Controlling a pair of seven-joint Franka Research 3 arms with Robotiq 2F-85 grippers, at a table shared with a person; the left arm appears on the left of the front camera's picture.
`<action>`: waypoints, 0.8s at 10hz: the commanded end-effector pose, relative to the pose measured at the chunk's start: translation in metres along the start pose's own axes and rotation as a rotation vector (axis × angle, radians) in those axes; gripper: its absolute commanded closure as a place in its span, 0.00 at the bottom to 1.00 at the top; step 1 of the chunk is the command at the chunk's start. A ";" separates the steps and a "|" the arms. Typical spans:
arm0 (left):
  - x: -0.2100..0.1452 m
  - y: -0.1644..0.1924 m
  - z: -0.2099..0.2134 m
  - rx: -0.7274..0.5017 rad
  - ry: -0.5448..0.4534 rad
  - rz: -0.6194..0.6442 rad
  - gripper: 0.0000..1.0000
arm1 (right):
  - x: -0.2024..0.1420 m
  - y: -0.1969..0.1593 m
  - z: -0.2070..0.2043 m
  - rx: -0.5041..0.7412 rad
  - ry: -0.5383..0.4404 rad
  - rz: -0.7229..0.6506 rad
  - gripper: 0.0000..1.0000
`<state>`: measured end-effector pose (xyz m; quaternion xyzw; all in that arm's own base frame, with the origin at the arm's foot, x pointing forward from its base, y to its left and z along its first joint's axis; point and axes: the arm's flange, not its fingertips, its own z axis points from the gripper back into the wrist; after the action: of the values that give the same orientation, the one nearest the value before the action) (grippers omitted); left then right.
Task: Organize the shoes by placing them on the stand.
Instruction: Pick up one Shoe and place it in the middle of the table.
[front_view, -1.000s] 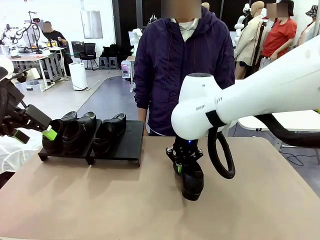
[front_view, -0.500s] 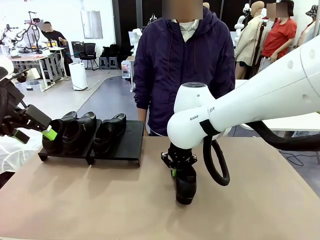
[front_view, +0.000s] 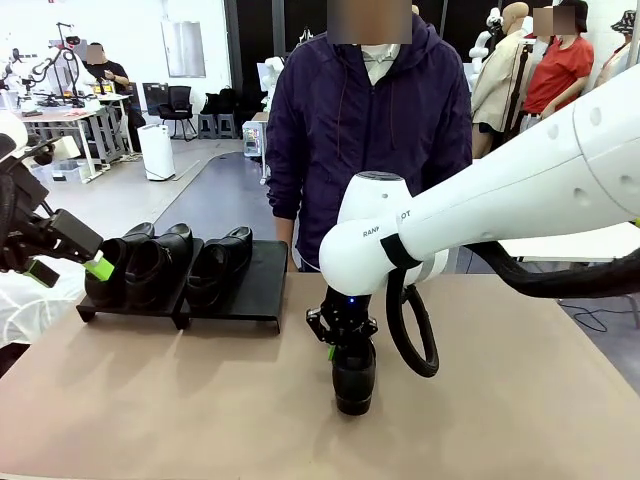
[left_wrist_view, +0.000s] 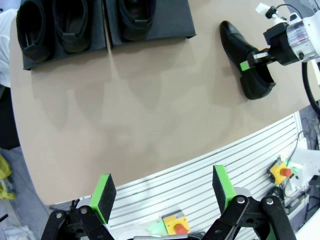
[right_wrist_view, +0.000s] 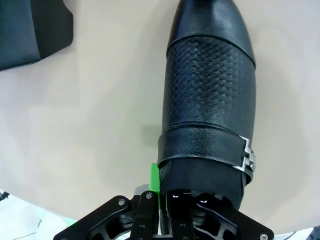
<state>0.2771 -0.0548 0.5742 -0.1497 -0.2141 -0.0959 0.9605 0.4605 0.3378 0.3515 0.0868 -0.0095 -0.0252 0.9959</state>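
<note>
- Black glossy leather forms the fourth shoe (front_view: 353, 378), seen on the bare tabletop (front_view: 180, 400) to the right of the stand (front_view: 255, 290) and apart from it; whether its sole rests on the table or is just lifted cannot be told.
- Right gripper (front_view: 341, 335): jaws clenched on the rear collar of the fourth shoe, one finger inside the opening and one green pad (right_wrist_view: 154, 179) outside; in the right wrist view the textured vamp, strap and small metal buckle (right_wrist_view: 248, 155) are shown pointing away from the wrist.
- Left gripper (left_wrist_view: 162, 192): jaws released and spread wide, holding nothing; it is held at the table's left edge, beside the left end of the stand.
- Three shoes (front_view: 165, 262) are already set side by side on the stand; the rightmost place is vacant.
- Handling, as judged: the loafer is taken to be light and fairly stiff at heel and sole, softer at the collar; the smooth leather is likely slippery, so a one-sided collar pinch may let the toe droop or swing.
- Preferred hold, as judged: the heel collar, pinched deep over the stiff heel counter; the buckle and strap are best avoided.
</note>
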 end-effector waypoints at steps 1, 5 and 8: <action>0.000 0.002 0.001 0.002 0.004 -0.019 0.00 | 0.009 0.000 -0.004 0.026 0.027 0.023 0.90; 0.000 0.002 0.001 0.002 0.004 -0.019 0.00 | 0.007 -0.004 0.001 0.028 0.046 0.047 0.00; 0.000 0.002 0.001 0.002 0.004 -0.019 0.00 | -0.025 -0.027 0.071 0.130 0.095 0.151 0.00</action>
<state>0.2772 -0.0548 0.5741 -0.1497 -0.2139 -0.0959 0.9606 0.4530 0.3301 0.3876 0.1290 0.0065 0.0319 0.9911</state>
